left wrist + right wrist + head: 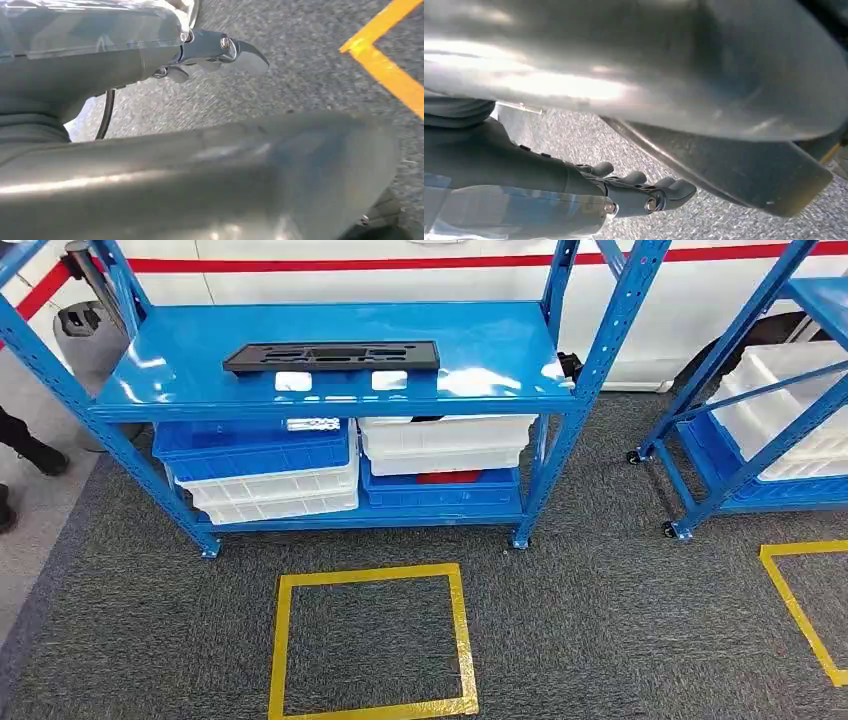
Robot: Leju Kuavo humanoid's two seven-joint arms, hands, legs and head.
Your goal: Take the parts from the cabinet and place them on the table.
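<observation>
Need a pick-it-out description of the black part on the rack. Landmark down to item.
Start at the blue metal rack straight ahead, behind the yellow tape square on the grey carpet. On its top shelf, left of centre, lies the black part: a long, flat, rectangular piece with cut-outs. It is the only item on that shelf and the only black one; the blue bins and white bins sit on the shelf below.

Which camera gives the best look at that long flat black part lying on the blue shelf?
The head view: the long flat black plastic part lies whole and unblocked on the blue metal rack's top shelf. Both wrist views look at grey carpet, not the part.
</observation>
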